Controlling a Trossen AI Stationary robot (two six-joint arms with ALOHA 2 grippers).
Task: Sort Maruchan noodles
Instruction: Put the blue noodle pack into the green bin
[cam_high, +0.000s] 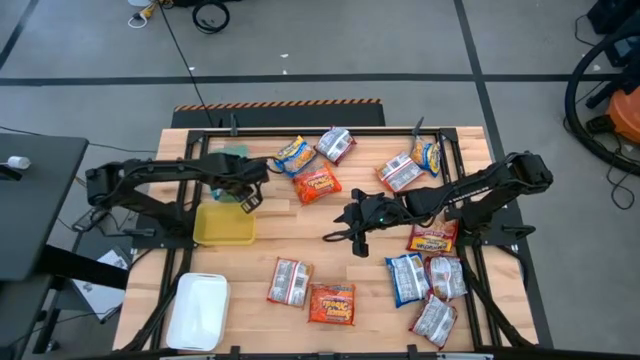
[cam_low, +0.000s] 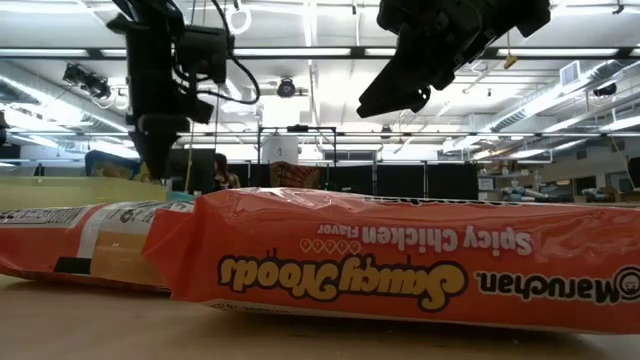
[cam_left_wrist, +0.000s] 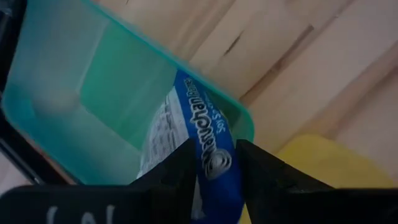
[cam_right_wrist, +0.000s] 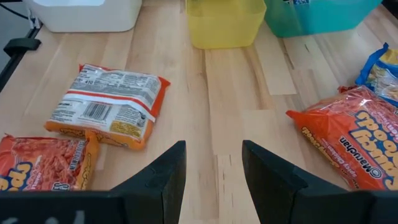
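Note:
My left gripper (cam_left_wrist: 214, 155) is shut on a blue-and-white noodle packet (cam_left_wrist: 202, 115) over the teal bin (cam_left_wrist: 93, 81), which sits at the table's far left (cam_high: 233, 152). My right gripper (cam_high: 350, 230) hovers open over bare wood mid-table, touching nothing; its fingers (cam_right_wrist: 168, 174) frame the boards. Other packets lie flat: an orange one (cam_high: 317, 185) just beyond the right gripper, blue, silver and orange ones along the far edge (cam_high: 335, 143) and at the right (cam_high: 407, 278), and two near the front (cam_high: 331, 303). Two orange packets fill the lower half of the low view (cam_low: 400, 265). My left gripper pinches the blue-and-white packet between its two fingers on the blue printed end (cam_left_wrist: 217, 163). The fingers come from above, pointing down. The packet hangs below them into the teal bin; whether its lower end touches the bin floor, I cannot tell.
The yellow bin (cam_high: 225, 225) stands right beside the teal bin on its near side, and the white bin (cam_high: 198, 310) sits at the near left corner. Bare wood lies between the yellow bin and the right gripper. The table's black frame runs along its edges.

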